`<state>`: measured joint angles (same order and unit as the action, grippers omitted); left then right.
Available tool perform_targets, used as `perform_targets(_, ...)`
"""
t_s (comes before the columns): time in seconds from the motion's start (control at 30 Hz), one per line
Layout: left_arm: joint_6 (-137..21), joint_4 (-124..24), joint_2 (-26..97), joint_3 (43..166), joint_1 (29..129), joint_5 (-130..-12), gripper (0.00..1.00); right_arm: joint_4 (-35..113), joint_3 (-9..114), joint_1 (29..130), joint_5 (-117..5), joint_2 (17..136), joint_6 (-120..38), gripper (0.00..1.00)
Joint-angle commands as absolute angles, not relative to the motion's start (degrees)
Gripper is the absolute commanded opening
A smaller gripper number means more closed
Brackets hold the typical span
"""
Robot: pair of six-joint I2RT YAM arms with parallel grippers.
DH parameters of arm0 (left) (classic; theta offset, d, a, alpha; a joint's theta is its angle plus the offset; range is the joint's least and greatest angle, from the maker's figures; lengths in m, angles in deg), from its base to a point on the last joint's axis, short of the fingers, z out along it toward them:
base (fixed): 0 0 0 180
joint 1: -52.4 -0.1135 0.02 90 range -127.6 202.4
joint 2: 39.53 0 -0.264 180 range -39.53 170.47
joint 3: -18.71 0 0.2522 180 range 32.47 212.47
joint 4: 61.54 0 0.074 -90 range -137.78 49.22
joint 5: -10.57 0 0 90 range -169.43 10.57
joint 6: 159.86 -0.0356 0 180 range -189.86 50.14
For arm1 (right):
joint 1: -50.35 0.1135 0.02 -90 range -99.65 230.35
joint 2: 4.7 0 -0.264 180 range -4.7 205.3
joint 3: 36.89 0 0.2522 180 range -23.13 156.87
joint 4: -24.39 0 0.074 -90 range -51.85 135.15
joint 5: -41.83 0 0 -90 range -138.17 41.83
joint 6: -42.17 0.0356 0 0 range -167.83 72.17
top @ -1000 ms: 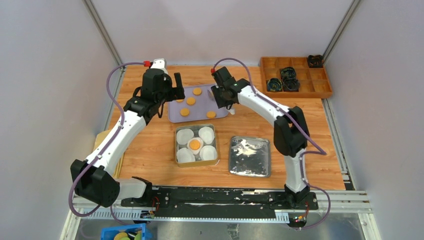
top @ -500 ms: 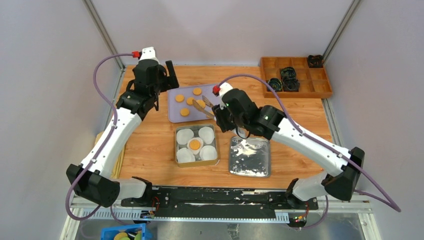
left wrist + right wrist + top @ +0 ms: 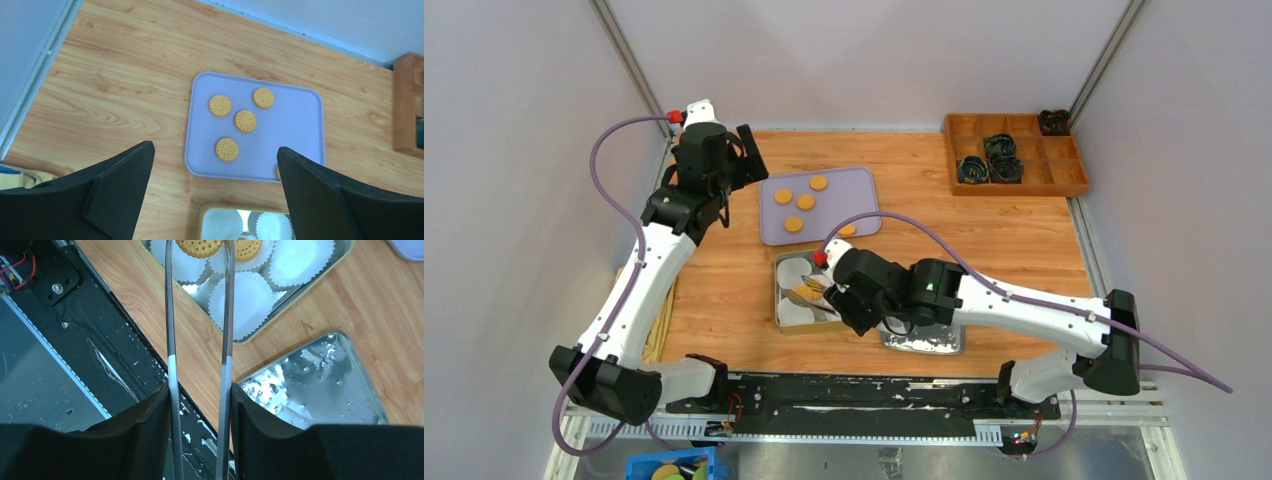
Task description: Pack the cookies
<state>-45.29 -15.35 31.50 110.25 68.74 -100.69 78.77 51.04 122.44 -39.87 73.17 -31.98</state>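
Several cookies (image 3: 793,224) lie on a lavender tray (image 3: 849,190), which the left wrist view shows too (image 3: 226,149). My right gripper (image 3: 846,297) is shut on metal tongs (image 3: 170,340). The tongs' tips pinch one cookie (image 3: 199,246) over the tin (image 3: 300,292) of white paper liners. Another cookie (image 3: 247,247) sits in a liner beside it. My left gripper (image 3: 736,158) is open and empty, held high over the table left of the tray (image 3: 295,130).
The tin's silver lid (image 3: 320,385) lies right of the tin (image 3: 780,300), partly under my right arm. A wooden compartment box (image 3: 1024,150) with dark items stands at the back right. The black base rail (image 3: 75,330) runs along the near edge.
My right arm swung from the tray up and over to the tin, carrying the tongs with a cookie. My left arm drew left and away from the tray.
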Motion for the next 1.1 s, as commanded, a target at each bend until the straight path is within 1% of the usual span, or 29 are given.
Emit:
perform_targets(0.0, -44.14, -15.29, 28.69, 108.97, 68.4, -99.31, 1.0, 79.5, 51.93, 125.02, -40.6, 76.26, -30.73, 0.12)
perform_targets(0.27, -44.99, -15.72, 26.75, 107.19, 68.38, -98.9, 1.0, 78.18, 55.49, 127.06, -41.87, 82.69, -31.72, 0.13)
perform_targets(0.5, -45.87, -16.75, 25.78, 105.91, 68.37, -98.33, 1.0, 78.46, 57.56, 127.78, -40.35, 85.34, -32.64, 0.14)
perform_targets(0.57, -45.94, -16.85, 25.86, 105.78, 68.38, -98.14, 1.0, 78.7, 58.24, 127.78, -39.89, 85.96, -32.9, 0.17)
perform_targets(0.67, -46.34, -17.01, 25.78, 105.65, 68.39, -97.85, 1.0, 79.61, 58.52, 127.78, -38.3, 86.81, -32.94, 0.18)
perform_targets(0.8, -47.09, -18.21, 25.29, 104.85, 68.39, -96.68, 1.0, 79.89, 57.55, 127.78, -35.62, 87.69, -32.84, 0.25)
perform_targets(0.97, -47.1, -18.53, 25.41, 104.95, 68.39, -96.21, 1.0, 79.96, 57.62, 127.78, -35.31, 88.04, -32.57, 0.28)
perform_targets(1.07, -47.19, -18.57, 25.55, 105.07, 68.4, -95.98, 1.0, 79.51, 57.37, 127.76, -35.4, 87.18, -32.58, 0.36)
